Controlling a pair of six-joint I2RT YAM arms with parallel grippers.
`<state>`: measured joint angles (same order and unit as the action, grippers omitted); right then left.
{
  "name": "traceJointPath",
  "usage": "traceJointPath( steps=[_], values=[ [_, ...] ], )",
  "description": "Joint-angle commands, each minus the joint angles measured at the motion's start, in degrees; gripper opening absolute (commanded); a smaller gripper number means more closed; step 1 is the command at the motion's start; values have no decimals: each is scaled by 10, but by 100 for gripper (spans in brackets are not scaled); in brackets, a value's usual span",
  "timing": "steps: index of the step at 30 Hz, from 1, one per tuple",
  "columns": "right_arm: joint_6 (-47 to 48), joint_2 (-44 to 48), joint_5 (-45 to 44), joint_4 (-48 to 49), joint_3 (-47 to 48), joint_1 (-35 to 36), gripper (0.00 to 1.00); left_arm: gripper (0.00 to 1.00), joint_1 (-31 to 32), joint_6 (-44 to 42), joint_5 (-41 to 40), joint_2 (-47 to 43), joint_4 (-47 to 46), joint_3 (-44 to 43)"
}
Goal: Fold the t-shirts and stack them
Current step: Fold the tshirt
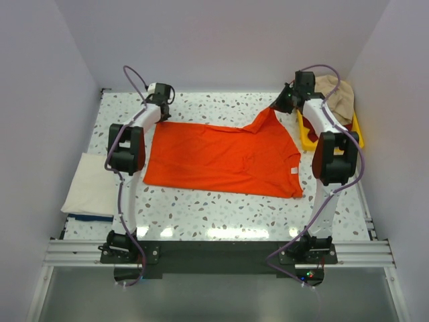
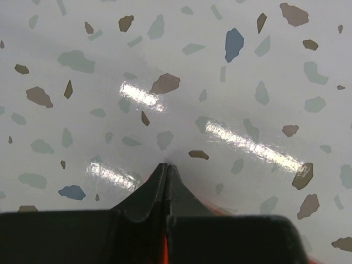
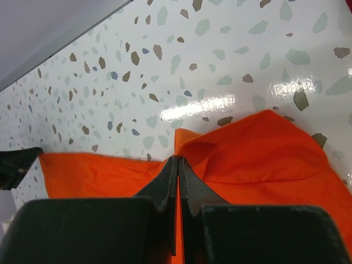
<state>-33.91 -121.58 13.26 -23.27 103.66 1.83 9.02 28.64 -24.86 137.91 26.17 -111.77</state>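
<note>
A bright orange t-shirt (image 1: 221,157) lies spread across the middle of the table, with its small white neck tag (image 1: 293,172) near the right edge. My left gripper (image 1: 159,114) is at its far left corner, jaws shut, and a sliver of orange cloth (image 2: 164,250) shows between them in the left wrist view. My right gripper (image 1: 277,106) is shut on the far right corner and holds it lifted into a peak. In the right wrist view the orange cloth (image 3: 264,148) bunches around the closed tips (image 3: 179,159).
A folded cream-white shirt (image 1: 90,188) lies on a navy one (image 1: 87,217) at the left edge. A yellow tray (image 1: 305,141) at the far right holds a beige shirt (image 1: 338,97) and a dark red one (image 1: 310,127). White walls enclose the table.
</note>
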Motion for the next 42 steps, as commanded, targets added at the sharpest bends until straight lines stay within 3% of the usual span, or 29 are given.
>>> traceJointPath(
  steps=[1,3,6,12,26,42],
  values=[
    [-3,-1,19,1,38,-4,0,0,-11,-15,-2,-26,-9,-10],
    [-3,-3,19,-3,42,-3,0,0,-11,-20,-7,-32,-8,-21],
    [-4,-4,19,-1,39,-3,0,12,-11,-27,-14,-37,-2,-36],
    [-2,-2,20,2,37,-3,0,27,-2,-31,-18,-48,4,-35],
    [-3,5,29,12,15,-4,0,32,21,15,-35,-57,22,14],
    [2,3,31,15,4,-5,0,34,21,18,-38,6,36,-13]
  ],
)
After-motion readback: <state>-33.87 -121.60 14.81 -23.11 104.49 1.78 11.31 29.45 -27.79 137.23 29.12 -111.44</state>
